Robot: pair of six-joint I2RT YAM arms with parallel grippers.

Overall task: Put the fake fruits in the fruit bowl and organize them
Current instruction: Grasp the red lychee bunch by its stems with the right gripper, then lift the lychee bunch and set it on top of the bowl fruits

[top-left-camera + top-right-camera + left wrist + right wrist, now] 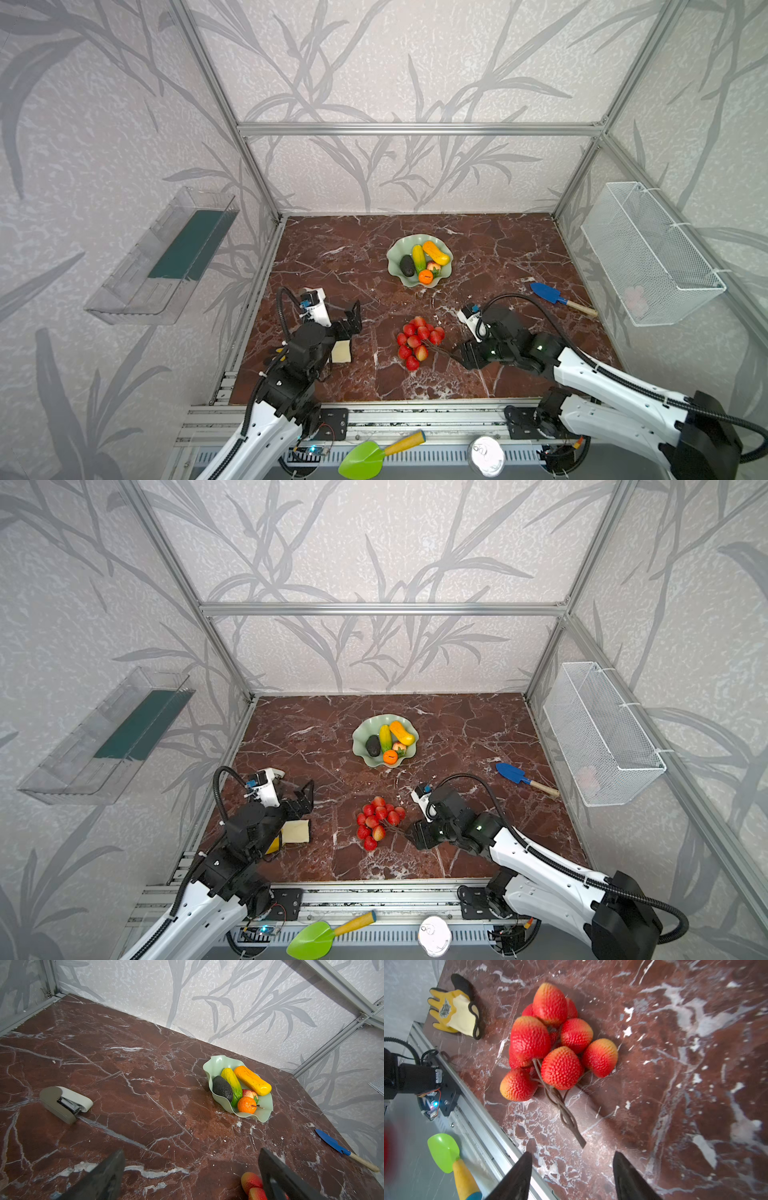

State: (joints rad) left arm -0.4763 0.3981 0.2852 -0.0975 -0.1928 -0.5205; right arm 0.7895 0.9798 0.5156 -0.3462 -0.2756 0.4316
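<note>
The pale green fruit bowl (395, 253) (360, 738) (216, 1061) sits mid-table. In it lie a dark avocado (407, 265), a yellow-green oblong (418, 257), an orange-yellow oblong (436, 252), a round red-and-pale fruit and a small orange (425, 276). The bunch of red berries (417, 340) (378, 820) (556, 1043) lies on the marble nearer the front. My right gripper (461, 358) (571, 1154) is open just behind the stem end (581, 1142), with nothing between its fingers. At the left my left gripper (353, 318) (192, 1150) is wide open and empty, with some berries (251, 1182) beside one finger.
A blue trowel (548, 293) lies at the right, a stapler (64, 1103) at the left. A cream and yellow glove (454, 1012) lies by the left arm. A green trowel (365, 459) and a can (486, 455) rest on the front rail. A wire basket (648, 253) hangs on the right wall.
</note>
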